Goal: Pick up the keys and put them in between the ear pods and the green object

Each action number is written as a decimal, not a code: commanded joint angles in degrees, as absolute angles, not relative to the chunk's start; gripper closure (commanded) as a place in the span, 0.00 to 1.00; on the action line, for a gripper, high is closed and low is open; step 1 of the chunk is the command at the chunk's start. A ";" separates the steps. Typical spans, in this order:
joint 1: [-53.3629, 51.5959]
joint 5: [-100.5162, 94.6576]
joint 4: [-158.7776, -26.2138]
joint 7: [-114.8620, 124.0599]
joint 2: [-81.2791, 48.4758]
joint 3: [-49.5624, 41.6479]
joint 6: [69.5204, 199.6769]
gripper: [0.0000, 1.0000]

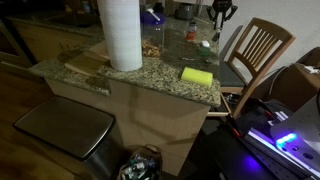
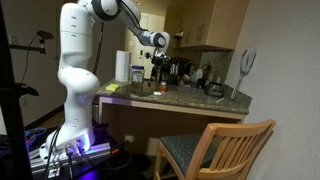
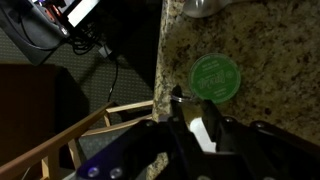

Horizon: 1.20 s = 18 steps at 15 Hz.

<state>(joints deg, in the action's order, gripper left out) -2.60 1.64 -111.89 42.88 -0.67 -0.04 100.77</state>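
wrist view: end effector (image 3: pixel 198 122) hangs over the granite worktop (image 3: pixel 270 50), its opening and any hold impossible to tell; green object (image 3: pixel 215 77) lies just beyond it, near the worktop's left edge; wooden chair (image 3: pixel 90 135) stands left of that edge; keys cannot be made out

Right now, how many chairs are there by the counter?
1. The wooden chair stands beside the granite counter, seen in both exterior views. Others may be hidden out of frame.
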 commanded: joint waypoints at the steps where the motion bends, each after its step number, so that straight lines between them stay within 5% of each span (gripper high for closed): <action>1: -2.01 4.36 -111.21 40.04 -3.16 0.28 101.07 0.93; 18: -2.67 6.34 -117.81 36.82 -1.28 1.38 113.00 0.93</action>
<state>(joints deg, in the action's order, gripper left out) -2.85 5.74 -115.76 38.71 -2.69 1.26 111.40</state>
